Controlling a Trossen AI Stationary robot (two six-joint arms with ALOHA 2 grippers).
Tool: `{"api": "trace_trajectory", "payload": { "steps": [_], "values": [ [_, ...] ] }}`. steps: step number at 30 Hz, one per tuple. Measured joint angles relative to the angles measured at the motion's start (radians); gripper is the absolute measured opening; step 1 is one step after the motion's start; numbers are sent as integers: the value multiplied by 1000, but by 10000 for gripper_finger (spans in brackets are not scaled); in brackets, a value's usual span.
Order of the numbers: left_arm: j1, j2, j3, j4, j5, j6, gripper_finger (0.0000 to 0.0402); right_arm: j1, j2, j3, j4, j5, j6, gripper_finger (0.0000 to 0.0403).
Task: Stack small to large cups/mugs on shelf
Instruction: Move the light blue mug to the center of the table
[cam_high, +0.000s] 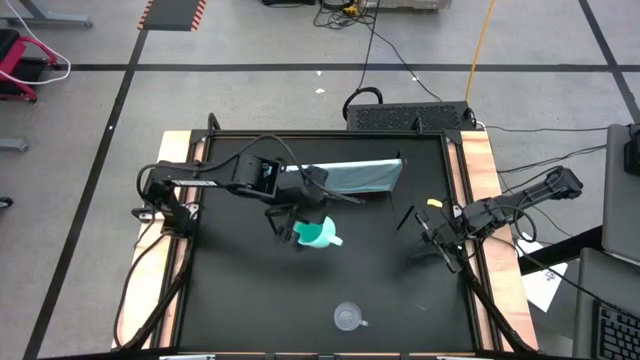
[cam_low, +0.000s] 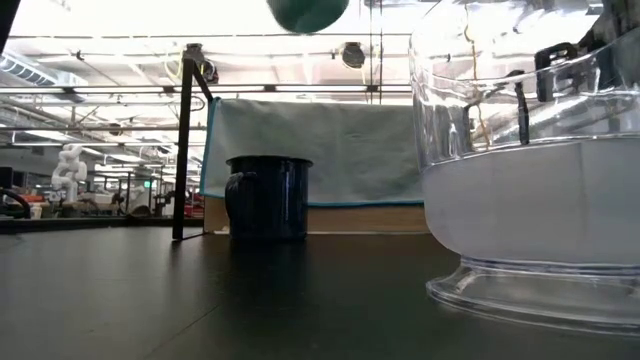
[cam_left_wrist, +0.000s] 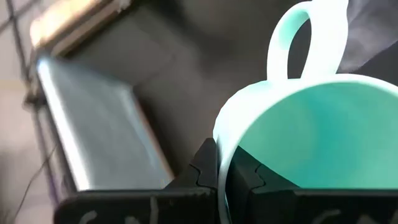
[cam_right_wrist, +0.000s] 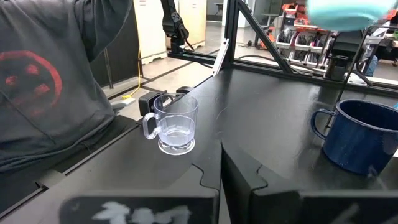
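**Turquoise Mug in Transit: Rim-Grip Hazards**

The left tool (cam_left_wrist: 222, 180) is clenched on the rim of the turquoise mug (cam_high: 318, 236), held aloft near the shelf (cam_high: 358, 177). A thin rim pinch may let the mug swing or slip, or it could strike the navy mug (cam_low: 268, 197).

The right tool (cam_high: 432, 234) is clenched empty at the surface (cam_high: 400, 290) edge.

The high view hides the navy mug under the arm; the low and right wrist views show it. The clear mug (cam_right_wrist: 173, 122) stands apart, a person behind it.

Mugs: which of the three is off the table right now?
The turquoise mug: the left gripper is shut on its rim and holds it aloft. The navy mug and clear mug both stand on the table.
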Motion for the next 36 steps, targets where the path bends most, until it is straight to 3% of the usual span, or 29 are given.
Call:
{"api": "trace_trajectory", "payload": {
  "steps": [4, 15, 22, 33, 36],
  "values": [
    [1, 0, 0, -82, -83, -47, 6, 0, 0, 0, 0, 0, 0, 0],
    [-27, -54, 0, -97, -24, -80, 6, 0, 0, 0, -6, 0, 3, 0],
    [-17, -76, -2, -166, -96, -131, 6, 0, 0, 0, -6, 0, 15, 0],
    [61, -94, -50, -136, -117, -89, 6, 0, -2, -87, 105, 0, 35, 0],
    [82, -94, -67, -53, -68, -46, 6, 0, -2, -90, 119, 0, 50, 0]
  ]
}}
